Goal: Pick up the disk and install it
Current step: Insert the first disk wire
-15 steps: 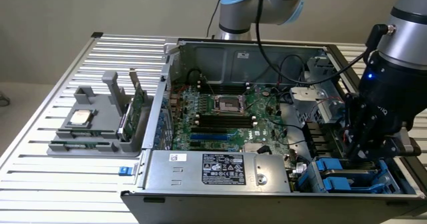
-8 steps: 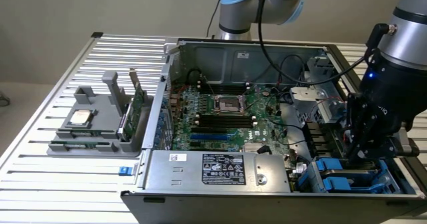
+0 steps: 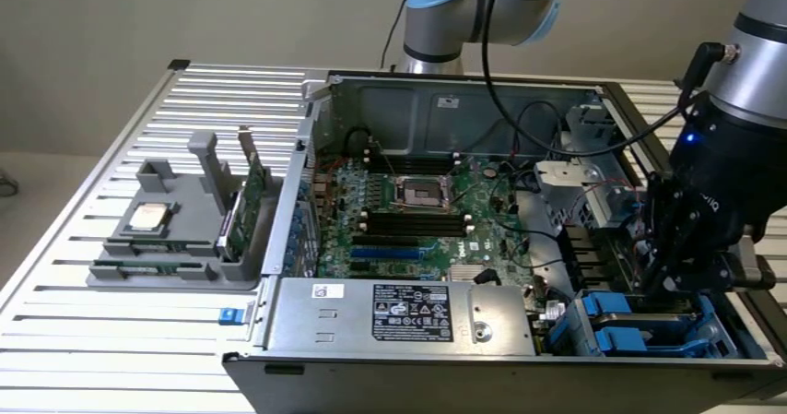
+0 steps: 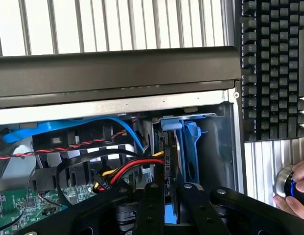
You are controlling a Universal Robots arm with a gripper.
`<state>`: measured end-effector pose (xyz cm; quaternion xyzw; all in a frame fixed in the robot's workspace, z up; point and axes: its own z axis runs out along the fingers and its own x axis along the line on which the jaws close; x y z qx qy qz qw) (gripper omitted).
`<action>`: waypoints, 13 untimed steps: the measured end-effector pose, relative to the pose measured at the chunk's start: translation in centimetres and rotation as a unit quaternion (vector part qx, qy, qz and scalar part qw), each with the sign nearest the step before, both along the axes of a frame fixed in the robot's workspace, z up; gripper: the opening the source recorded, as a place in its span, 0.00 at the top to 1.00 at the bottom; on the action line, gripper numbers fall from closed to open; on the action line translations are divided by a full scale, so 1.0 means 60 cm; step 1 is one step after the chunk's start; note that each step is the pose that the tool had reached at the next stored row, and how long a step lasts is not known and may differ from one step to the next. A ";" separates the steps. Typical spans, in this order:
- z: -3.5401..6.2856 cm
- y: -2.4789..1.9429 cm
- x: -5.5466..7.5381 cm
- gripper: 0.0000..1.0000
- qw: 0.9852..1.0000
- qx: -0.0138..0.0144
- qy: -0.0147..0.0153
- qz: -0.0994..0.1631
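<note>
My gripper (image 3: 668, 280) hangs over the drive bay in the corner of the open computer case (image 3: 369, 377) at the exterior view's right. In the wrist view its black fingers (image 4: 153, 205) stand close together, shut on the disk (image 4: 167, 161). The disk shows edge-on as a thin dark slab standing upright, with its blue carrier bracket (image 4: 190, 147) along one side. It sits low between the bay's metal walls, beside red, yellow and black cables (image 4: 127, 171). Its label is hidden. Blue carrier parts (image 3: 615, 308) lie in the bay beneath the gripper.
A grey fixture (image 3: 160, 271) at the exterior view's left holds a silver CPU chip (image 3: 150, 216) and an upright green card (image 3: 252, 202). The power supply (image 3: 406, 313) and motherboard (image 3: 418, 220) fill the case. A black keyboard (image 4: 272, 68) and a person's hand (image 4: 299, 188) are beside the case.
</note>
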<state>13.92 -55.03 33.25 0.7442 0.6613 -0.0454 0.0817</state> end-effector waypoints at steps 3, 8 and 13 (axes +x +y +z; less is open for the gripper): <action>-0.001 0.0000 0.004 0.83 1.000 0.000 0.000 -0.007; -0.003 0.0000 0.008 0.83 1.000 0.000 0.002 -0.017; -0.003 -0.0001 0.009 0.83 1.000 0.000 0.013 -0.021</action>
